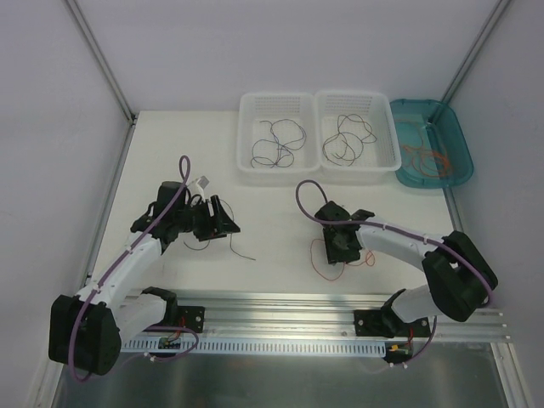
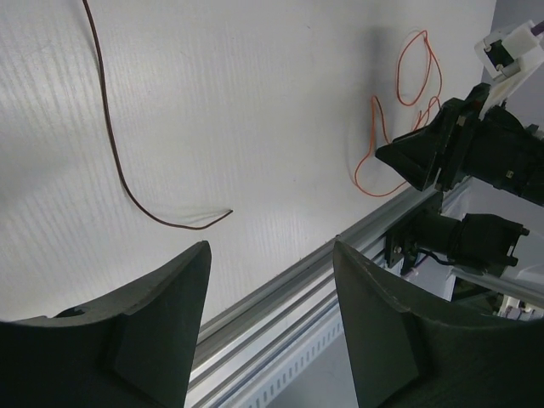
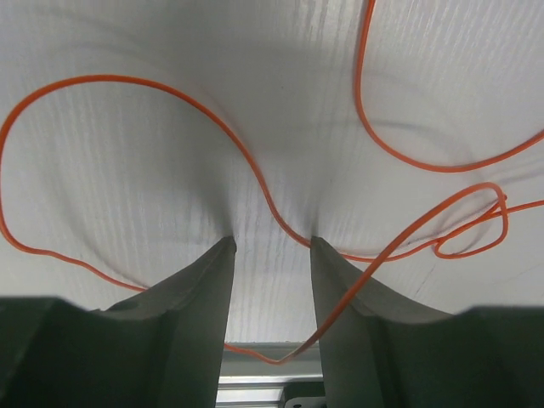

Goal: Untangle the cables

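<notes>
The orange cable (image 3: 360, 76) lies loose on the white counter (image 1: 280, 212), curling in open loops right under the right pincer (image 3: 272, 246). One strand of it crosses in front of one finger and runs down through the gap between the two. That pincer stands spread, its tips just above the counter, and I don't see it pinching the wire. From above, the same orange loops (image 1: 316, 265) spill out to either side of the right pincer (image 1: 340, 248), close to the metal rail (image 1: 280, 302) at the near edge.

Well apart to the left, a dark cable (image 2: 183, 227) lies by itself on the counter in one long, lazy curve ending in a small hook. From above it is a short dark line (image 1: 242, 251) just beside the left pincer (image 1: 223, 219). The left pincer (image 2: 272, 255) is spread as well, with nothing between its fingers, and the dark wire is clear of it.

At the far side sit two white baskets side by side. The left basket (image 1: 276, 96) and the right basket (image 1: 357, 95) each have thin dark wires coiled inside. Touching the right one is a teal tray (image 1: 459, 136) with orange wires in it.
</notes>
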Controlling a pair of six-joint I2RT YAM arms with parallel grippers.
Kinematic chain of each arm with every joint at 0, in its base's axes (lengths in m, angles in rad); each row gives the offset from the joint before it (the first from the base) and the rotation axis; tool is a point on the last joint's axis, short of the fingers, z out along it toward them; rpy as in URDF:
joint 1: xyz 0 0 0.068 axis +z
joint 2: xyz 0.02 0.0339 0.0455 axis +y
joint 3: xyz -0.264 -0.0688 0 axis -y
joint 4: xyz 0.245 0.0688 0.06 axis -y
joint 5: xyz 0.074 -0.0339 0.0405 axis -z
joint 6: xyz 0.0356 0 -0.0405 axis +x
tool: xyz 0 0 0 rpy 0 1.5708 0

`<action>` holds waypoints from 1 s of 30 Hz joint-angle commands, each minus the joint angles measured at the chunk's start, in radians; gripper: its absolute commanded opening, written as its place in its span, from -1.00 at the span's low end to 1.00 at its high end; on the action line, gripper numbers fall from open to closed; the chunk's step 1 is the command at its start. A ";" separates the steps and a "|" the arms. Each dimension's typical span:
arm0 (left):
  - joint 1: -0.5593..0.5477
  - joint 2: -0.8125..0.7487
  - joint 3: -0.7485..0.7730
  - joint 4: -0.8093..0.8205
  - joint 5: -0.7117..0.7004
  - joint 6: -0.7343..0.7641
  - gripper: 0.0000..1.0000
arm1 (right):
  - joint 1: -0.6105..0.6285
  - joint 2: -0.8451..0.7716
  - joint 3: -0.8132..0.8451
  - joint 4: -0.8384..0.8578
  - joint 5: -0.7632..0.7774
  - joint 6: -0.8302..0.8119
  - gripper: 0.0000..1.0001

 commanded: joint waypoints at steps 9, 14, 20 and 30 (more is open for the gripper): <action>-0.005 -0.011 0.100 -0.096 0.073 0.122 0.37 | -0.006 0.053 0.027 0.003 -0.078 -0.100 -0.11; -0.006 -0.008 0.126 -0.126 0.070 0.156 0.40 | -0.013 0.093 -0.018 0.066 -0.172 -0.102 -0.17; -0.005 -0.004 0.140 -0.143 0.076 0.187 0.41 | -0.013 0.109 -0.058 0.125 -0.264 -0.093 -0.66; -0.005 0.030 0.241 -0.180 0.034 0.236 0.40 | 0.007 0.017 -0.004 0.114 -0.218 -0.088 -0.99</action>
